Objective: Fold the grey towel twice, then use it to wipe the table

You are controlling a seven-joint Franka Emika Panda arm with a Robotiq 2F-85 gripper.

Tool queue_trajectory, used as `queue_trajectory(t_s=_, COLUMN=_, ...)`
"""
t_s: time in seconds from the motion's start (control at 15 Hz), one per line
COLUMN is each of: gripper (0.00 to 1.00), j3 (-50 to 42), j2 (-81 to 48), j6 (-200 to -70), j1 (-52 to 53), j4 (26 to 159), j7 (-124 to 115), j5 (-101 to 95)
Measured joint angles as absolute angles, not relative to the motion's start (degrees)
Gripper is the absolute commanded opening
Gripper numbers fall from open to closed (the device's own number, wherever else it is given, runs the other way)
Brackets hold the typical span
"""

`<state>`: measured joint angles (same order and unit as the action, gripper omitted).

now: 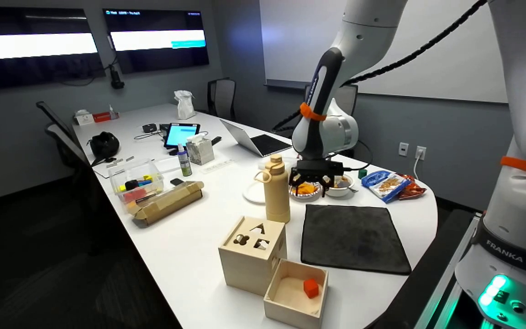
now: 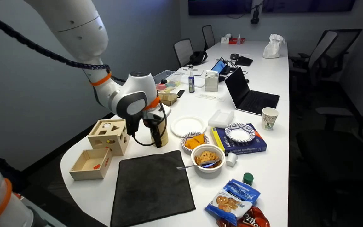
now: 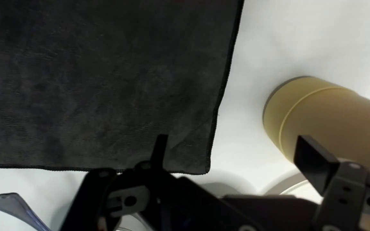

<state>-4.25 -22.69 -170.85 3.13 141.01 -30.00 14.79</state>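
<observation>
Grey towel (image 1: pixel 352 235) is just lying there flat, unfolded, near the rounded end edge of the table (image 1: pixel 190 246). Tool (image 3: pixel 232 144) is hanging above the table, fingers (image 3: pixel 315 163) spread wide. There's a tan bottle (image 1: pixel 276 196) standing upright near one of the towel's corners.

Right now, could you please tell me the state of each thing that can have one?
Gripper: open, holding nothing
Grey towel: flat, unfolded
Bottle: upright, cap on
Laptop: open
Tablet: on
Paper cup: upright
White bowl: holding food, utensil resting in it
Small wooden box: open, red block inside
Blue snack bag: opened or sealed, cannot tell
</observation>
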Motion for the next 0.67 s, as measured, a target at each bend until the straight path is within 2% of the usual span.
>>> queue_trajectory(t_s=0.33, gripper=1.00, j3=-9.2, j2=-30.8, j6=-170.8, j1=6.0, j4=133.5, j7=-33.4, j5=14.8)
queue_trajectory(t_s=0.67, gripper=1.00, j3=-10.1, j2=-37.0, j6=-170.7, j1=5.9, j4=128.2, j7=-34.9, j5=15.8)
